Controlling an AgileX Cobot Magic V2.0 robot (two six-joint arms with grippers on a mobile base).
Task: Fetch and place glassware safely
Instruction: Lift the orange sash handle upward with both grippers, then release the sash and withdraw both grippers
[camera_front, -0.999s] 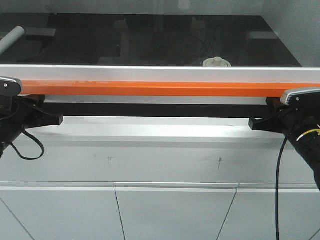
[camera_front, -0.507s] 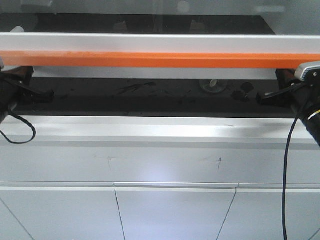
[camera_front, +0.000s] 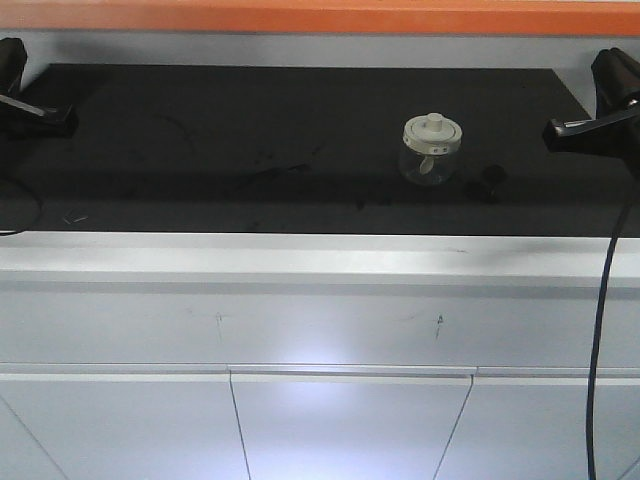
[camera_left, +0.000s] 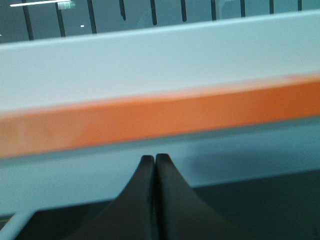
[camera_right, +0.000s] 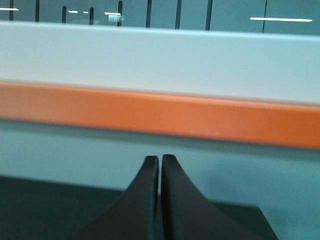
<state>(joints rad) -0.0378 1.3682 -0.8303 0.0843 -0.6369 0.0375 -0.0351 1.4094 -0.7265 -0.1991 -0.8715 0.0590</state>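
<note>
This is the step of raising the orange-edged sash, as I judge it: both arms are at the sides of the black table and nothing is gripped. The glass jar stands upright on the table, toward 3 o'clock from its middle. Its cream-white lid is seated on top with the knob up. A small dark object lies just beside the jar at 4 o'clock; what it is I cannot tell. In its wrist view the right tool has its two fingers pressed together with nothing between them, and it points toward the orange bar that runs along the 12 o'clock edge of the front view. The left tool likewise has its fingers together and holds nothing. From the front, the right tool sits at 3 o'clock from the jar, near but apart, while the left is well away at 9 o'clock. The right arm therefore looks the natural one to make the fetch. The next move calls for finishing the raising of the sash with both tools still closed, then drawing the arms away. The right tool should later close gently on the body and not the knob, since the glass is smooth and the lid may only rest loose.
</note>
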